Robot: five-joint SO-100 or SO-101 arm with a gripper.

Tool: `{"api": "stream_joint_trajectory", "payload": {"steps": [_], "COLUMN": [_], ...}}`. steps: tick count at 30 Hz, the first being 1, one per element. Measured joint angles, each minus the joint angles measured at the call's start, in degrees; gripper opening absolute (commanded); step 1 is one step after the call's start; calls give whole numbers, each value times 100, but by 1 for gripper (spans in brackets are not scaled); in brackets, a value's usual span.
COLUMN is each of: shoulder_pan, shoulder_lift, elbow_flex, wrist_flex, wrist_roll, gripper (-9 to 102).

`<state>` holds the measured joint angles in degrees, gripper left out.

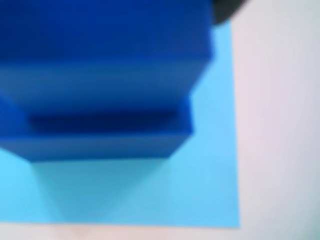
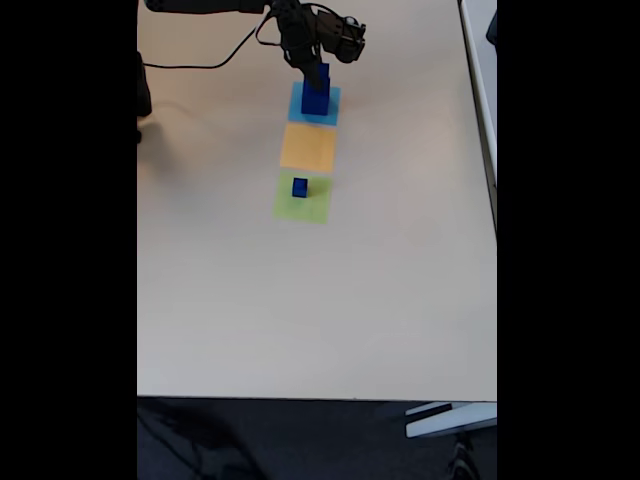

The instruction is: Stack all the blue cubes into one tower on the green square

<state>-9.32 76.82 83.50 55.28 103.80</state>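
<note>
1. Blue is filling your wrist view: blurred stacked blue cubes [image 1: 100, 75] are sitting on the light-blue square [image 1: 210, 165].
2. Your fixed view is showing the gripper [image 2: 318, 68] hanging at the top of that tower [image 2: 316, 92]; you cannot tell how its jaws stand. One small blue cube [image 2: 300, 187] is resting on the green square [image 2: 305, 205], beyond the orange square [image 2: 308, 146].

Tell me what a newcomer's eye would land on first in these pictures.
In the fixed view, a row of three flat squares runs down the pale table: the light-blue square at the top, the orange square in the middle, the green square at the bottom. A stack of blue cubes stands on the light-blue one under the pincer, and a single small blue cube sits on the green.
</note>
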Motion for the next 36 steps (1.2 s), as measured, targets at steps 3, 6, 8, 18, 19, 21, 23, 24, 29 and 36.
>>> {"api": "stream_joint_trajectory", "payload": {"steps": [3, 6, 8, 18, 19, 21, 23, 24, 29, 36], "shoulder_pan": [44, 53, 70, 325, 360, 431, 492, 527, 729, 967], "shoulder_lift": [0, 9, 35, 62, 62, 62, 62, 62, 62, 123], "elbow_flex": [0, 0, -9, -448, -492, -562, -580, -580, -580, -580], "wrist_flex": [0, 53, 211, 923, 976, 1063, 1125, 1143, 1178, 1178], "wrist_roll": [-70, -123, -141, -457, -466, -562, -659, -721, -993, -1292], "gripper": [14, 14, 14, 14, 14, 14, 14, 14, 13, 13]}}
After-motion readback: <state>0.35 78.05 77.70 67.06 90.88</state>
